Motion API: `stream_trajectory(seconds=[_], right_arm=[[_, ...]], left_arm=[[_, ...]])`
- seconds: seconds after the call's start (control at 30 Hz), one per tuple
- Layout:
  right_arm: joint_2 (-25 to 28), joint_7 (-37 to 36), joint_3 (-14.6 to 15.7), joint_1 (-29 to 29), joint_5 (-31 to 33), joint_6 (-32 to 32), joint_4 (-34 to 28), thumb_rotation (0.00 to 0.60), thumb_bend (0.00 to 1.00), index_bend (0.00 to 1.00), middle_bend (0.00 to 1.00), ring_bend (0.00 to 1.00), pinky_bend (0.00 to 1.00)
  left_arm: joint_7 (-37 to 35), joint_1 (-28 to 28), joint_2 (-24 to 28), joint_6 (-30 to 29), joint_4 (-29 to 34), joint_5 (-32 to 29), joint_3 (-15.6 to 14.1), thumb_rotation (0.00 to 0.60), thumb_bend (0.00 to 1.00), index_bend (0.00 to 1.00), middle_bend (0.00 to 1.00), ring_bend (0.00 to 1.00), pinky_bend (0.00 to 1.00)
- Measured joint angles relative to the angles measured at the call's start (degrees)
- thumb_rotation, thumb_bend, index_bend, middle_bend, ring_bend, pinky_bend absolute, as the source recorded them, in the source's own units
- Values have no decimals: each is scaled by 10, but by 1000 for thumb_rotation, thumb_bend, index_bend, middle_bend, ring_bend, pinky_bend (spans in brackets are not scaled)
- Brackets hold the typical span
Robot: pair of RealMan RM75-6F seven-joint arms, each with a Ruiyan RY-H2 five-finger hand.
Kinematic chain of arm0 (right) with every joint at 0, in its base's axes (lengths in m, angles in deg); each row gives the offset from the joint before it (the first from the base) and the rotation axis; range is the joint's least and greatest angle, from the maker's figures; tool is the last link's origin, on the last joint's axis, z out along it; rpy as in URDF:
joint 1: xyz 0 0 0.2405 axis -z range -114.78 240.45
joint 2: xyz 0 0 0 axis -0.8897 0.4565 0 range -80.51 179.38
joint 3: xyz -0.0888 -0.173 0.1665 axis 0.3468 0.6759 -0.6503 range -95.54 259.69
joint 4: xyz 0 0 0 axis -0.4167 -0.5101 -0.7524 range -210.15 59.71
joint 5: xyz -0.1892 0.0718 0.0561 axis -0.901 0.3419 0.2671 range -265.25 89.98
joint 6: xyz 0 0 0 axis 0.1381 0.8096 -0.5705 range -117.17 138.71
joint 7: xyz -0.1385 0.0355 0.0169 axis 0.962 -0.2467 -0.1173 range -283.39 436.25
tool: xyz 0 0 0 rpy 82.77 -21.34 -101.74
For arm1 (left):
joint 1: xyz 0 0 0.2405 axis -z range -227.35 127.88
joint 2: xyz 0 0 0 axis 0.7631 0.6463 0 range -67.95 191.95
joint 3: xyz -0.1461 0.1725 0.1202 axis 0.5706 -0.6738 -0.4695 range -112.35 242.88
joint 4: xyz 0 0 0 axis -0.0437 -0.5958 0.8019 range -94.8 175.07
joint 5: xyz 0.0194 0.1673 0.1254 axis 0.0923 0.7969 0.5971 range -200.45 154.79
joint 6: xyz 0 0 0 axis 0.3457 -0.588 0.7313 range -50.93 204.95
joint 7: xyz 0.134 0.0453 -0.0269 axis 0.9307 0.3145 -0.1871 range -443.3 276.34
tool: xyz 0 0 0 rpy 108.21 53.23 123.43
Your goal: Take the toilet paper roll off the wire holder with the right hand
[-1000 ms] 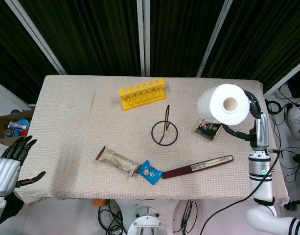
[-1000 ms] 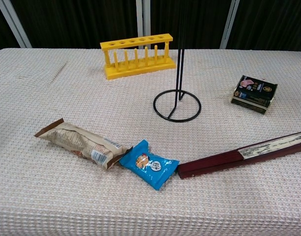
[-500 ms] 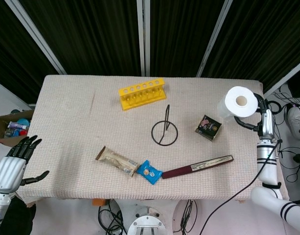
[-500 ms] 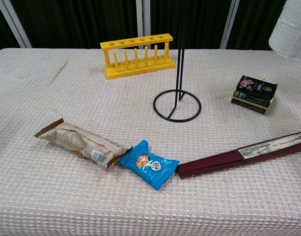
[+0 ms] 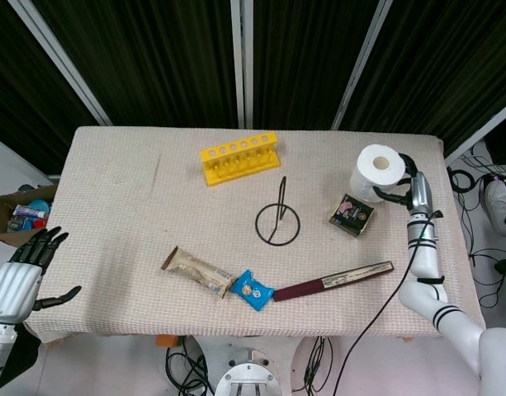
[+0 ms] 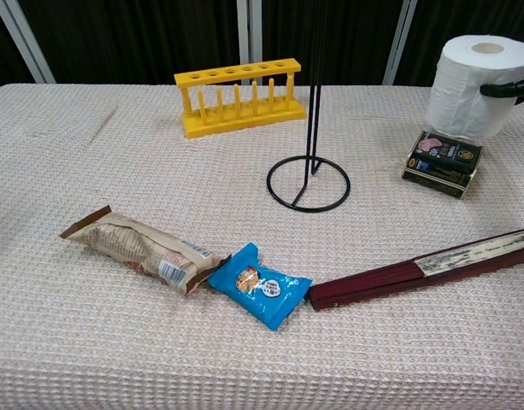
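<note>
Head view: my right hand [image 5: 408, 188] has its fingers wrapped round the toilet roll [image 5: 376, 172], which is already off the wire holder [image 5: 277, 221] and sits low by the small dark box [image 5: 352, 215] near the table's right edge; my left hand [image 5: 28, 266] hangs off the left edge, fingers spread, holding nothing. Chest view: roll [image 6: 477, 87] upright just behind the box [image 6: 442, 161], finger [image 6: 511, 88] across it, holder [image 6: 310, 162] bare, so I judge removal done, and next is setting it down and letting go.

A rectangular table under a beige waffle-weave cloth [image 5: 112, 214] fills the middle. Behind the table hang dark pleated curtains [image 5: 162, 58] split by pale metal struts [image 5: 243, 62]. Left of the table sits an open cardboard box of clutter [image 5: 21, 213]; beneath the table's front edge, black cables [image 5: 182, 363] trail over pale floor.
</note>
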Motion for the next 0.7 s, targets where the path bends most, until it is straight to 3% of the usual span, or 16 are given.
stream_trajectory(seconds=[0.1,0.13,0.4,0.5,0.7], right_arm=[[-6,-18,10,-4,-10,17,16,600,63,34,64,39,69],[-4,-26,15,-4,-17,25,16,600,33,3,23,6,25],[24,-52,25,20,-43,-12,-22,600,0,0,0,0,0],[50,-66,36,44,-72,-63,-71,600,0,0,0,0,0],[127,-38,87,123,-163,-235,-195,600,1,0,0,0,0]], left_arm=[[1,2,-2,2,-1,1,0,438,155,101,55,57,217],[1,2,-2,1,-1,1,0,440,155,101,55,57,217],[7,0,-2,-3,3,1,-1,441,155,101,55,57,217],[9,1,-2,-2,4,1,-1,440,155,101,55,57,217],[14,1,-3,-2,7,5,-3,442,155,101,55,57,217]])
